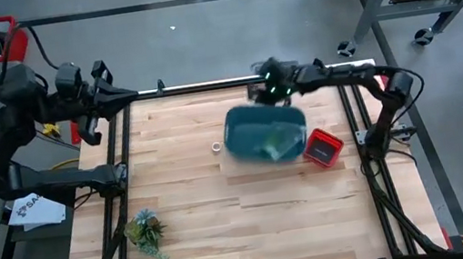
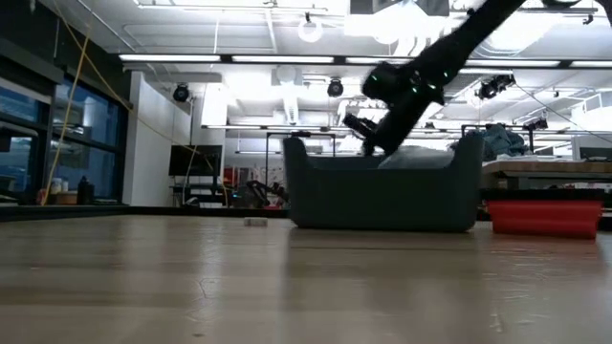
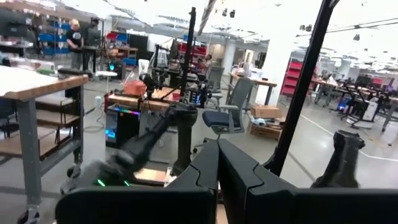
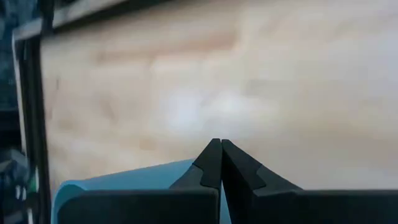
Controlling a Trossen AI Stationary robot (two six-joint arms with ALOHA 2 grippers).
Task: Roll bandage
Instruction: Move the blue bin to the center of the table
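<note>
A bit of bright green, the bandage [image 1: 276,146], lies inside the teal bin [image 1: 264,132] at the table's middle; it shows from above through clear plastic. My right gripper [image 1: 256,95] is shut and empty, above the bin's far edge; in the low view it shows above the bin [image 2: 361,134]. In the right wrist view its fingertips [image 4: 217,144] meet over the wood, with the bin's rim [image 4: 124,180] below. My left gripper [image 3: 217,144] is shut and empty, held off the table's far left corner [image 1: 125,97].
A red box [image 1: 323,148] stands right of the bin. A small pale ring [image 1: 216,146] lies left of the bin. A leafy green plant [image 1: 144,230] lies near the table's front left. The rest of the wooden top [image 1: 255,227] is bare.
</note>
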